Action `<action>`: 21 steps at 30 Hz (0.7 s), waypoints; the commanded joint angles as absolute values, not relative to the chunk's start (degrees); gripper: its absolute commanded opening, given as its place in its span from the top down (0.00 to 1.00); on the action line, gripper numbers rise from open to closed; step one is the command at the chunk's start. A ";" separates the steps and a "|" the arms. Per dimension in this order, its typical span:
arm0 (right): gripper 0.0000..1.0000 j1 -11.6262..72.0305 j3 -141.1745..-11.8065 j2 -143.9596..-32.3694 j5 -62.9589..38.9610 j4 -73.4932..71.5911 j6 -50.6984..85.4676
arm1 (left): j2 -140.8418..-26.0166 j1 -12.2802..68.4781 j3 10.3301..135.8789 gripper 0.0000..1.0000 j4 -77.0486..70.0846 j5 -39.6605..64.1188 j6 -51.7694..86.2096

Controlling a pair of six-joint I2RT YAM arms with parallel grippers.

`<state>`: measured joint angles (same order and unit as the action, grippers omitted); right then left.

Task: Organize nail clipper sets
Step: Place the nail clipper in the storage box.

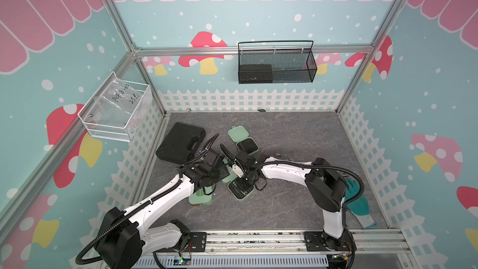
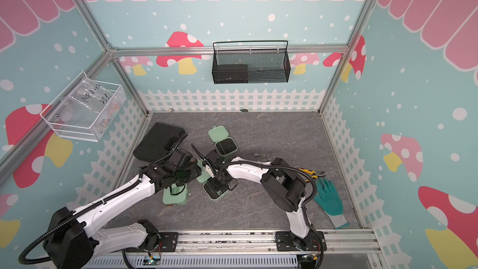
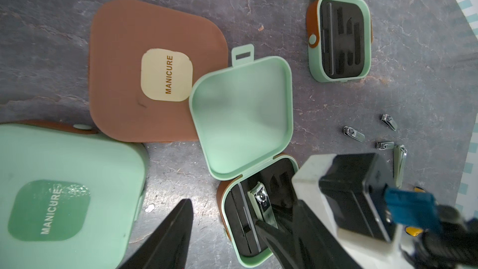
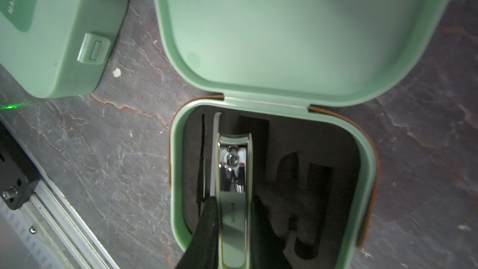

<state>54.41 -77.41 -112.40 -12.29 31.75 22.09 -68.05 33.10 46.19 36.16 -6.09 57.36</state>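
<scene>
In the near open case (image 4: pixel 178 177), above its black insert (image 4: pixel 336 151), the right claw (image 4: pixel 234 218) grips the clipper (image 4: pixel 234 166) by the green handle, one finger on each side. Whether the clipper touches the insert, I cannot tell. This case sits about mid-tabletop (image 1: pixel 271 210). The left claw (image 3: pixel 243 201) hangs just beside it, fingers wide apart, holding nothing. The closed case (image 3: pixel 64 177) lies near on the left, with a narrow strip of tabletop between them. To the front the tabletop is open up to its edge. Only the left wrist view shows the brown case (image 3: pixel 155 34), partly hidden by the open lid (image 3: pixel 240 115); in both top views the arms (image 1: pixel 165 195) cover it. That view shows also loose clippers (image 3: pixel 353 134) beside the far open case (image 3: pixel 338 40). In a top view pliers (image 2: pixel 314 174) lie by the glove (image 2: pixel 328 197) near the right edge. The black case (image 1: pixel 181 142) takes the back left corner.
</scene>
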 commanded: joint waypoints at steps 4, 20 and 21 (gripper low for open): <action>1.00 54.58 -79.53 -114.51 -11.24 31.55 23.36 | -67.68 32.61 45.59 0.36 35.86 -5.49 56.43; 1.00 54.66 -80.40 -115.79 -6.30 34.82 23.47 | -67.90 32.52 45.26 0.36 35.78 -4.73 56.25; 1.00 54.67 -80.46 -115.85 -5.80 35.18 23.47 | -67.94 32.52 45.26 0.36 35.82 -4.61 56.25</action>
